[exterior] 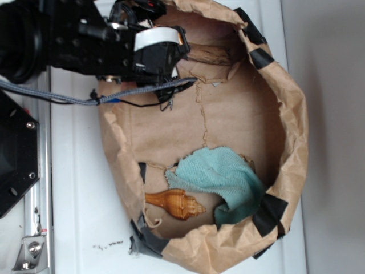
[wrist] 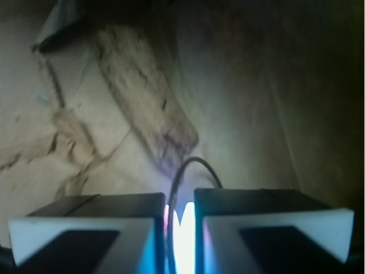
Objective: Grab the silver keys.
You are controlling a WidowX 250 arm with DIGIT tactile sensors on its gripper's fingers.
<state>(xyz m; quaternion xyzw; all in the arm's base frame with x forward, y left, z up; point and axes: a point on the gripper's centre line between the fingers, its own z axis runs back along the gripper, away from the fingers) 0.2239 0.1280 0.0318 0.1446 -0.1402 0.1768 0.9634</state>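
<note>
Holding is the step you are on: the gripper (wrist: pixel 180 228) has its pads nearly pressed together on a thin wire ring (wrist: pixel 191 168), judged to belong to the keys; in the exterior view, bits hang under the gripper (exterior: pixel 166 103) by the bag's (exterior: pixel 285 114) back wall. Next, lift straight and slowly, watching the grip on so thin a ring.

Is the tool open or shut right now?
Shut, nearly: the tool has its pads leaving only a narrow slit, a thin dark loop rising from it. Cannot tell if that is the key ring.
</note>
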